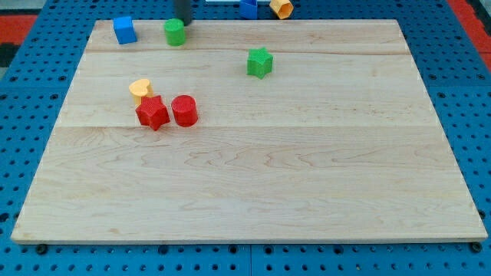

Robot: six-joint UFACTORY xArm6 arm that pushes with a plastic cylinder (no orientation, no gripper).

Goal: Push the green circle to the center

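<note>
Wooden board [253, 192]: pale planks on a blue pegboard base; the part nearest the view's bottom holds no blocks. Mid-left cluster: red star [152, 113] and red cylinder [184, 110] side by side, apparently touching, with a yellow block [140, 90], shape unclear, just behind the star. Further up, right of centre: green star [260, 62], standing alone. Top-left edge: blue cube [124, 30], and near it to the right the green circle [175, 32], the item to be moved, sitting close to the board's far edge. My tip [183, 23]: a bare rod with no pincer, so nothing to open or close; it stands just behind the green circle, slightly to the view's right, seemingly touching or nearly so. Beyond the far edge: a second blue block [248, 8] and an orange block [281, 8], both partly cropped. Governing relation: the board's centre lies towards the view's bottom and right of the green circle, and my tip is too far to the view's right to be opposite the centre, needing a shift to the view's left before the push.
</note>
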